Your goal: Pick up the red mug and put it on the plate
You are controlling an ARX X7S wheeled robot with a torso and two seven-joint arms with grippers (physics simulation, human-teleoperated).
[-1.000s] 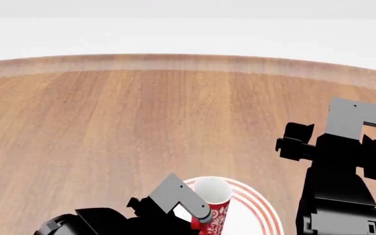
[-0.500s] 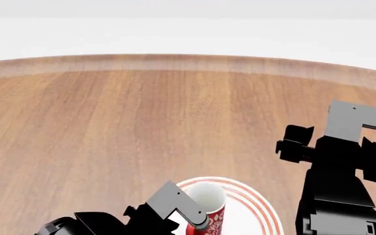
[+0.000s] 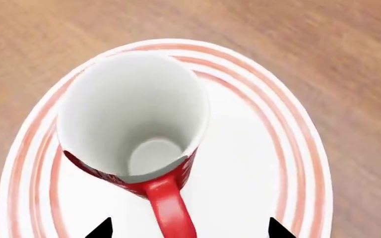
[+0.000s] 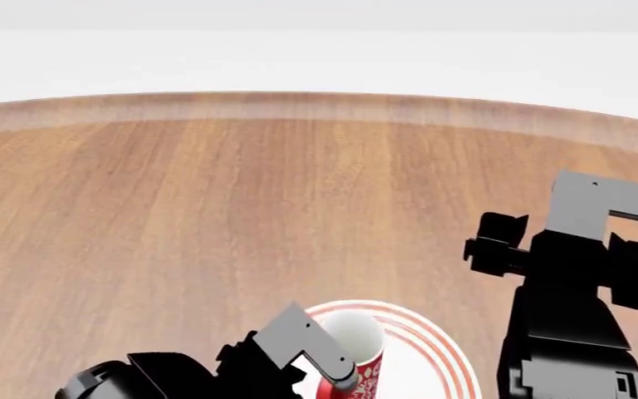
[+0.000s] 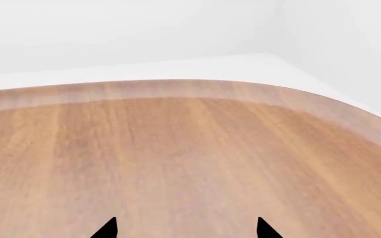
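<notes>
Left wrist view showed the red mug upright over the plate, offset toward one side of its ringed rim — whether its base touched the plate, couldn't tell. Left hand had its fingertips spread either side of the mug's handle, not touching it. Right hand was spread too, off the plate's right side in the head view, with only bare wooden bench in front of it.
</notes>
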